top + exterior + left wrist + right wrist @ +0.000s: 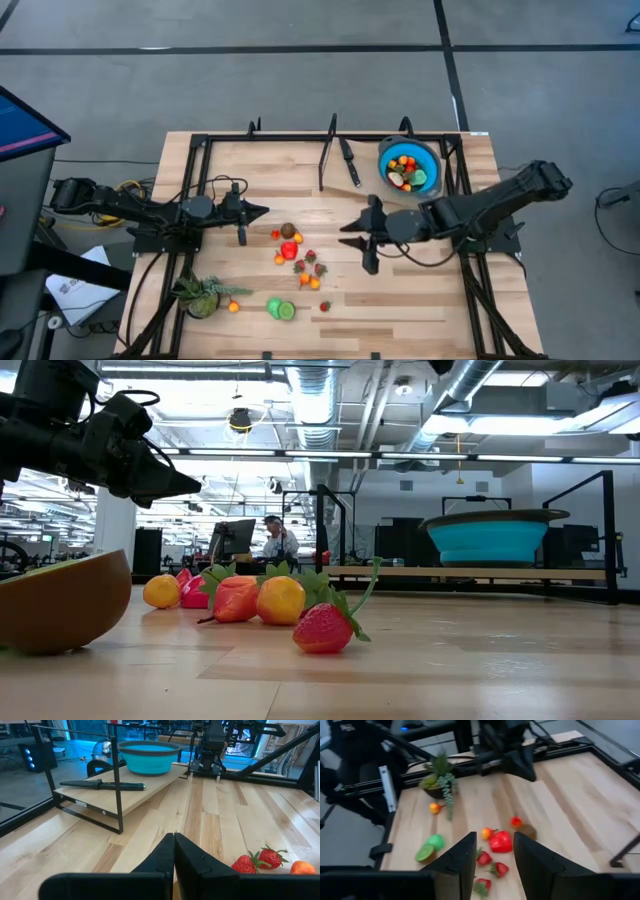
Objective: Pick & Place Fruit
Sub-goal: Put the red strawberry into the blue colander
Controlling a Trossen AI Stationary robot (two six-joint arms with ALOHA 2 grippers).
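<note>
Several small toy fruits (295,250) lie loose at the table's middle: strawberries (492,865), a red one (501,841), oranges, and a cut green lime (281,308) nearer the front edge. More fruit fills the blue bowl (432,160) at the far right. My right gripper (352,236) hangs open above the table, just right of the cluster, its fingers (462,857) apart with nothing between them. My left gripper (258,212) stays shut and holds nothing, left of the cluster, its tip (174,840) pointing toward the table's right.
A black-handled knife (349,160) lies on the raised shelf beside the bowl. A spiky green plant (203,296) stands at the front left, an orange fruit (233,306) beside it. A black frame (200,145) runs around the table. A person sits in the room beyond (277,538).
</note>
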